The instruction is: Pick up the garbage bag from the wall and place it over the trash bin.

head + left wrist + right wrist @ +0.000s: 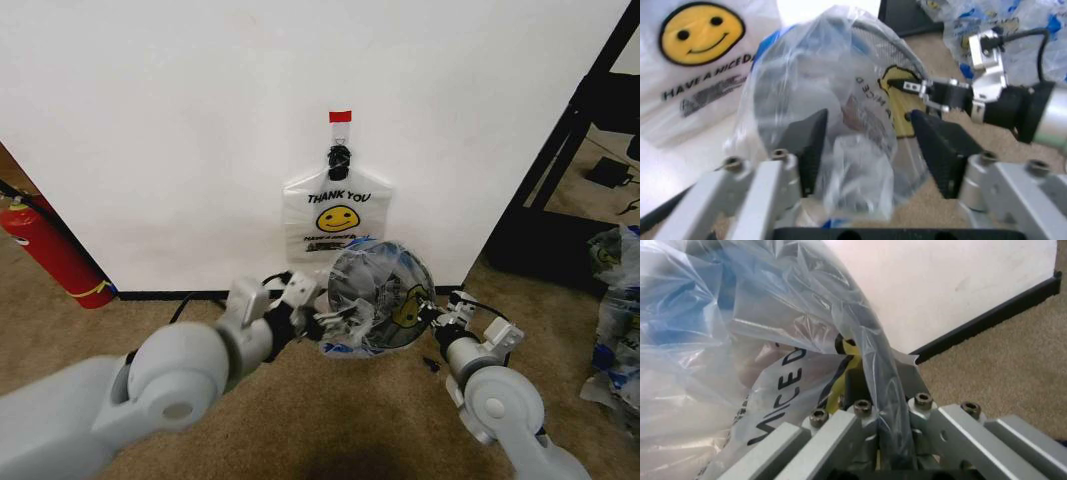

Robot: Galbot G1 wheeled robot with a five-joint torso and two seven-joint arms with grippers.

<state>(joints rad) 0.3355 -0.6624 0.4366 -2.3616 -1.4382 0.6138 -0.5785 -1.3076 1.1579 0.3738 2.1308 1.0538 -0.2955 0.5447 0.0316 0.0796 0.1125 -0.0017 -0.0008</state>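
Now we are facing the large plain white wall point(180, 130); just before it, our grippers are stretching the thin, crinkly clear plastic garbage bag point(382, 298), feather-light, limp and slippery, best pinched at its rim. Left gripper point(870, 147) fingers are standing apart around film; right gripper point(870, 437) is clamping an edge.

Garbage bag point(372, 290) over trash bin point(398, 300) before the wall point(200, 120), between left gripper point(335, 322) and right gripper point(437, 318); fire extinguisher point(50, 250) far left.
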